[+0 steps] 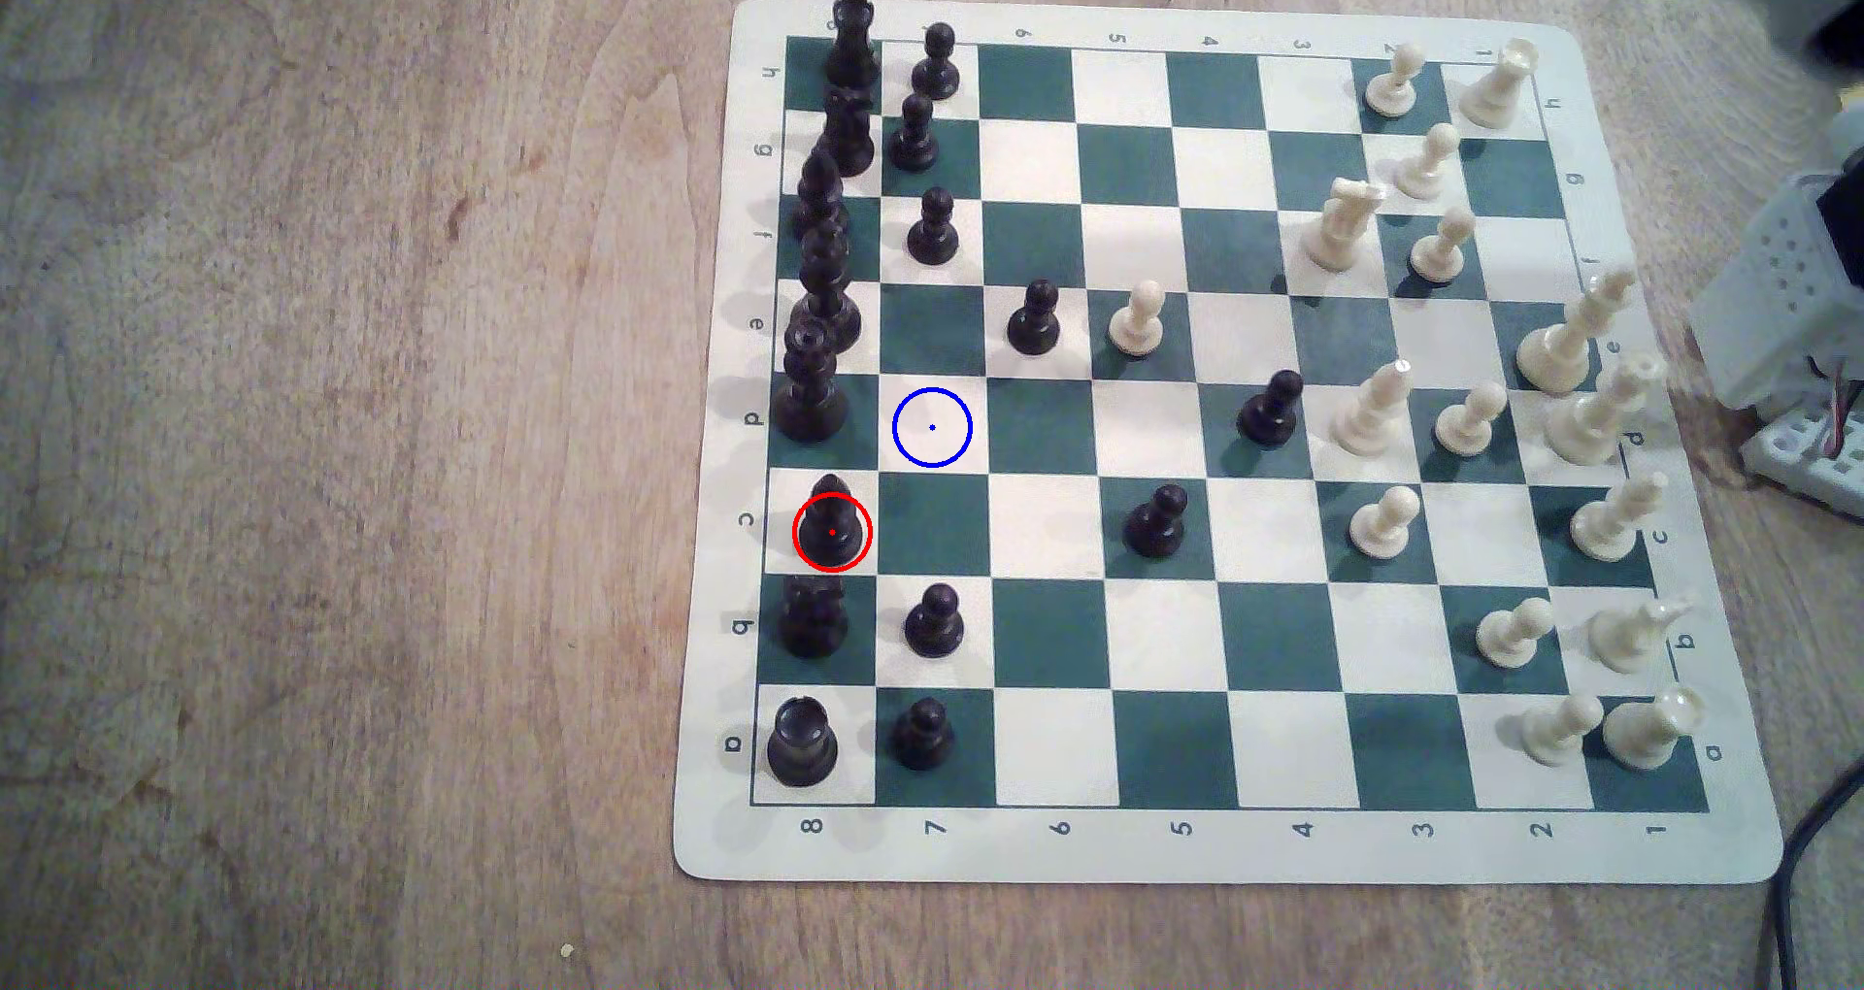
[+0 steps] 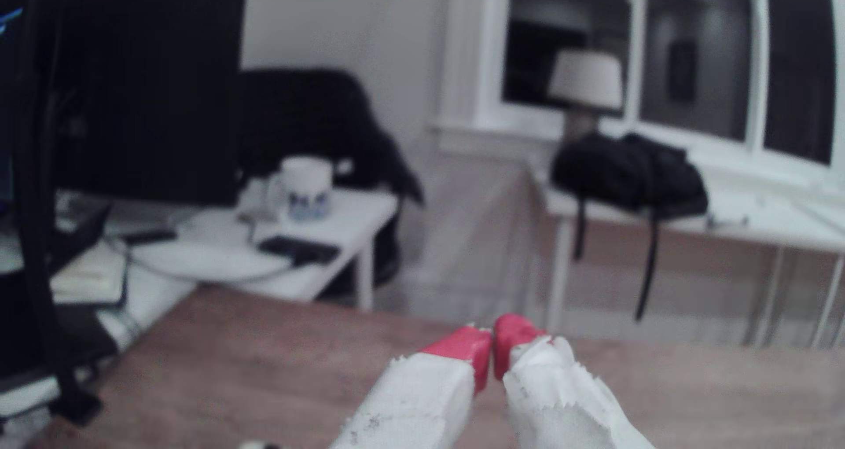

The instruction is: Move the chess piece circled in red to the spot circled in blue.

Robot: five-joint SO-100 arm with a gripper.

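Observation:
The chess piece circled in red [image 1: 830,524] is a glossy black bishop standing upright on the c8 square, in the back row of black pieces at the exterior view's left. The spot circled in blue [image 1: 932,428] is the bare cream square d7, one square diagonally away from it. In the wrist view my gripper [image 2: 493,339] has white fingers with red tips that meet, with nothing between them. It points over the wooden table toward the room, away from the board. Part of the white arm [image 1: 1785,295] sits at the exterior view's right edge.
Black pieces line the 8 column, with black pawns [image 1: 933,622] beside them in the 7 column. More black pawns [image 1: 1155,521] and white pieces [image 1: 1372,410] fill the middle and right of the mat [image 1: 706,839]. A dark cable [image 1: 1806,849] lies at the lower right.

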